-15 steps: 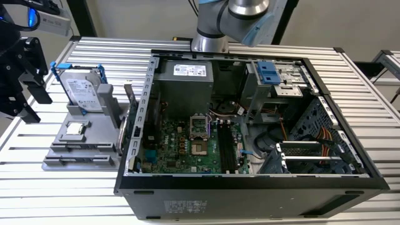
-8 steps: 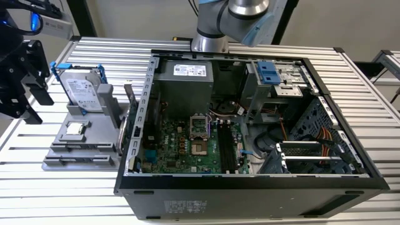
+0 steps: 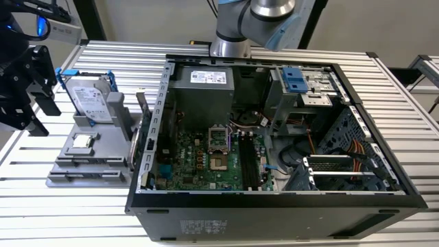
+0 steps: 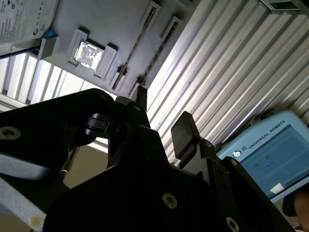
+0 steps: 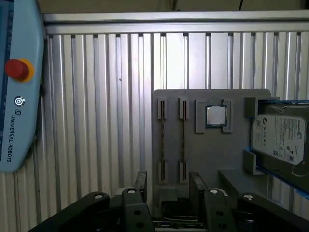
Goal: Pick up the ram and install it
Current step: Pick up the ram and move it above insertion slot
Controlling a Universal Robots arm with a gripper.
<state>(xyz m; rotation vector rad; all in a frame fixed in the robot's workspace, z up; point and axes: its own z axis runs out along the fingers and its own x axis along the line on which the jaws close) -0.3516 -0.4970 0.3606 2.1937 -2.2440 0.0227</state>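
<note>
Seemingly the ram (image 5: 162,140) points lengthwise toward the hand (image 5: 168,186).

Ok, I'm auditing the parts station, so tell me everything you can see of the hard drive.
The hard drive is a silver metal box with a white printed label on its face and blue rails along its edges. It stands tilted in the grey holder, to the exterior view's left of the open computer case. Only the holder touches it.
</note>
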